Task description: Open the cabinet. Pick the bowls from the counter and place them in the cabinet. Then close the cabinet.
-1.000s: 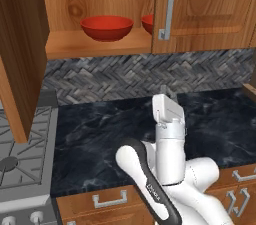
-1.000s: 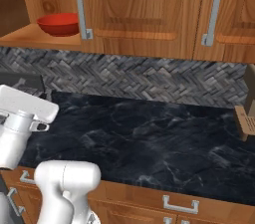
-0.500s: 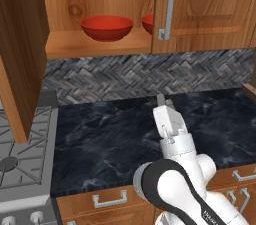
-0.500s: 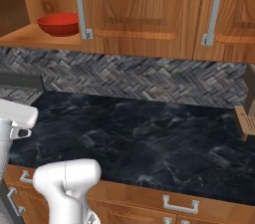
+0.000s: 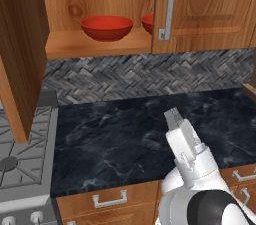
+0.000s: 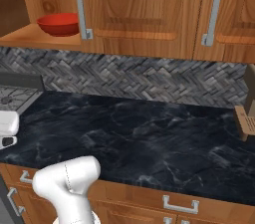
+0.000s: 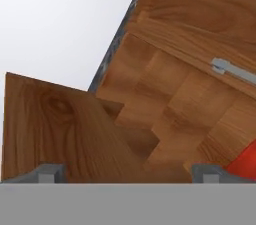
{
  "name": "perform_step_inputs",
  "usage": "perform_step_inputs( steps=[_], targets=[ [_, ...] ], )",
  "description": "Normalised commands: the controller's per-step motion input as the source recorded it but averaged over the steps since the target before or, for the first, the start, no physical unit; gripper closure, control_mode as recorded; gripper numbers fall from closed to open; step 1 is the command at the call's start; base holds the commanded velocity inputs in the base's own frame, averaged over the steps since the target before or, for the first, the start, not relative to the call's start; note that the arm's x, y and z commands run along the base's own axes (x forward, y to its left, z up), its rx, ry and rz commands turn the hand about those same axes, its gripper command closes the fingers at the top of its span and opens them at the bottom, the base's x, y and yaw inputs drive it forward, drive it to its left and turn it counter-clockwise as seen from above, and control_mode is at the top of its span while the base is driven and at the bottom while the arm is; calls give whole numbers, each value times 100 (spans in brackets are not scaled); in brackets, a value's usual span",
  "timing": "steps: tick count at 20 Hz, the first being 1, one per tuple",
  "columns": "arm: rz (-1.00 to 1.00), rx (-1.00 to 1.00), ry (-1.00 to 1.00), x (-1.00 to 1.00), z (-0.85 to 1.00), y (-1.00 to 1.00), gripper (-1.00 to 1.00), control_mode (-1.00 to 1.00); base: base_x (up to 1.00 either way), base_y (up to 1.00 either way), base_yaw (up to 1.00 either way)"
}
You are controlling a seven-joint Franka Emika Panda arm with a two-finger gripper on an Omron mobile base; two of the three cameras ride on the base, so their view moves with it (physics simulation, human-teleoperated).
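The cabinet (image 5: 200,9) stands with its left door (image 5: 20,54) swung open and its right door shut. One red bowl (image 5: 106,27) sits on the shelf, also seen from the right (image 6: 60,23). A second bowl (image 5: 148,23) peeks from behind the shut door's edge. My gripper (image 5: 172,115) hovers over the dark counter (image 5: 110,134), below and right of the opening, pointing up and away. In the hand view its fingertips (image 7: 50,171) stand wide apart with nothing between them, facing the open door (image 7: 65,134) and a sliver of red bowl (image 7: 245,161).
A grey gas stove (image 5: 20,154) lies left of the counter, under the open door. A wooden block (image 6: 245,118) stands at the counter's far right. Another wall cabinet door with a bar handle (image 6: 214,11) hangs to the right. Drawers (image 5: 107,200) run beneath the counter.
The arm has folded and the hand has tilted and slid toward the left edge of the right base view. Jaws stay open. Bowls and doors have not moved.
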Motion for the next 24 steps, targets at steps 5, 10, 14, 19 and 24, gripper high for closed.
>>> perform_step_inputs(
  steps=[5, 10, 14, 19, 24],
  targets=[
    [0, -3, -3, -72, 2, 60, -100, -100, 0, 0, 0],
    [0, -7, 0, -52, 4, 70, -100, -100, 0, 0, 0],
    [0, -4, 1, -26, 3, 70, -100, -100, 0, 0, 0],
    [0, 0, 11, -10, 0, 69, -100, -100, 0, 0, 0],
    [-6, 2, 19, -35, 0, 64, -100, -100, 0, 0, 0]
  ],
)
